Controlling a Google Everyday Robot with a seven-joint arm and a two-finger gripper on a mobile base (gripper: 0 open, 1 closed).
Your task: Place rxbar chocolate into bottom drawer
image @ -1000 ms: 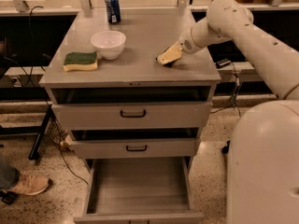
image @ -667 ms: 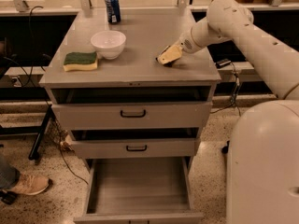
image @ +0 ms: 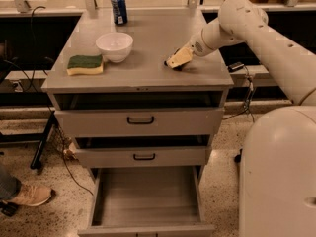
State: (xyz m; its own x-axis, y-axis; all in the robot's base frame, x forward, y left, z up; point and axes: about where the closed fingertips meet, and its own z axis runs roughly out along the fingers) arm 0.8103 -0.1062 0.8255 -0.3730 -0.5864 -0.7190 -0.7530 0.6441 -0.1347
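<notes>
Front view of the drawer cabinet. The gripper (image: 177, 58) sits low on the right part of the cabinet top (image: 148, 41), its tip against the surface. You cannot tell from here whether it is spread or closed. A dark sliver at that tip, touching the top, is most likely the rxbar chocolate (image: 173, 66); the rest of it is hidden under the gripper. The bottom drawer (image: 148, 194) is pulled well out at the foot of the cabinet and shows its flat grey floor.

The step in hand appears to be the pick. The bar is thin and lies flat, so bear down squarely on it and confirm your hold before you lift; a wrapper of this kind may slide along the smooth top rather than rise.

Once you have it, lift straight up, carry it forward past the front edge, and only then descend. The top drawer (image: 139, 122) and the middle drawer (image: 143, 157) each stand slightly out and overhang the rear of the bottom drawer. Aim your release at the front half of the floor.

A white bowl (image: 114, 45), a green-and-yellow sponge (image: 85, 64) and a blue can (image: 118, 8) stand well apart from the gripper to its left, outside the likely path. The robot's base (image: 279, 172) is just beside the open drawer on the right. A person's shoe (image: 29, 195) lies on the floor at lower left, apart from the cabinet.
</notes>
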